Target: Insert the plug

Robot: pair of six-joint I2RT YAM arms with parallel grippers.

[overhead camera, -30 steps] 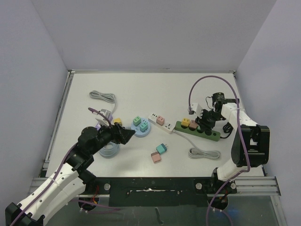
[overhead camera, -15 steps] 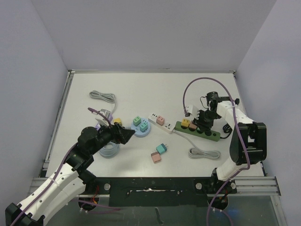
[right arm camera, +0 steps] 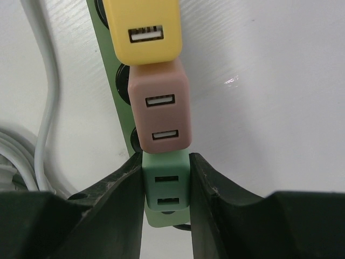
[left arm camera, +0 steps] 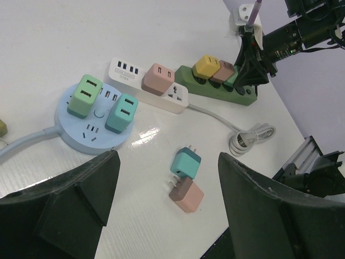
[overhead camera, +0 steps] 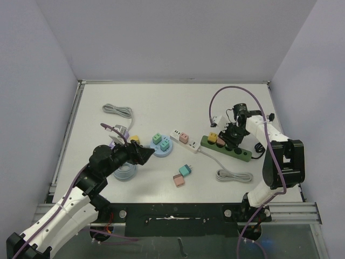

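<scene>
I see the table [overhead camera: 161,102] with the green strip [overhead camera: 242,154] at its right side. My left gripper [left arm camera: 168,162] hangs wide open and empty, near the blue hub [left arm camera: 70,129] left of centre. My right gripper [right arm camera: 166,186] is clamped on the green plug [right arm camera: 166,178], which is at the strip and touches the pink plug [right arm camera: 160,105] beside the yellow plug [right arm camera: 144,29].
</scene>
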